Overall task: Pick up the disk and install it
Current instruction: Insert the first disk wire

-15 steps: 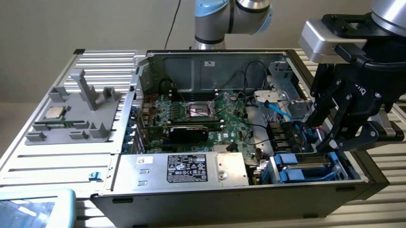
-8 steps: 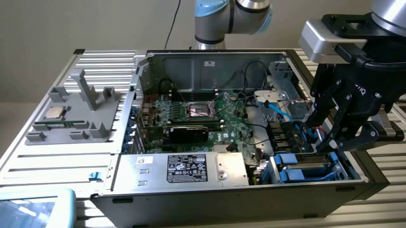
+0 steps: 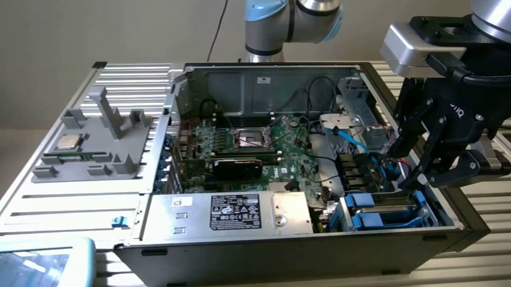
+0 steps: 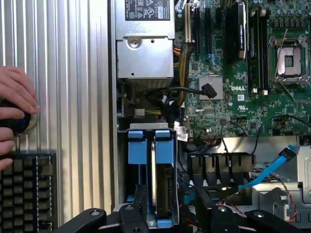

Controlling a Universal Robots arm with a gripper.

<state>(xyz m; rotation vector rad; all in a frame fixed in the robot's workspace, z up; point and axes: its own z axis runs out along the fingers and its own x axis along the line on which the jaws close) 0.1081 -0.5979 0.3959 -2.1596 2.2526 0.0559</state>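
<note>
Hanging the gripper point(image 3: 408, 167) at the exterior view's right side, fingers spread wide and pinching nothing, just above the disk point(image 4: 160, 189) sitting in its blue carrier point(image 4: 164, 148) in the lower-right corner of the case point(image 3: 239, 254).

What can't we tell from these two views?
- Disk seating: wrist view, robot hand covers its lower end.
- Drive bay far side: exterior view, robot hand blocks it.
- Person's hand: wrist view, cut by edge; object under it mostly covered.
</note>
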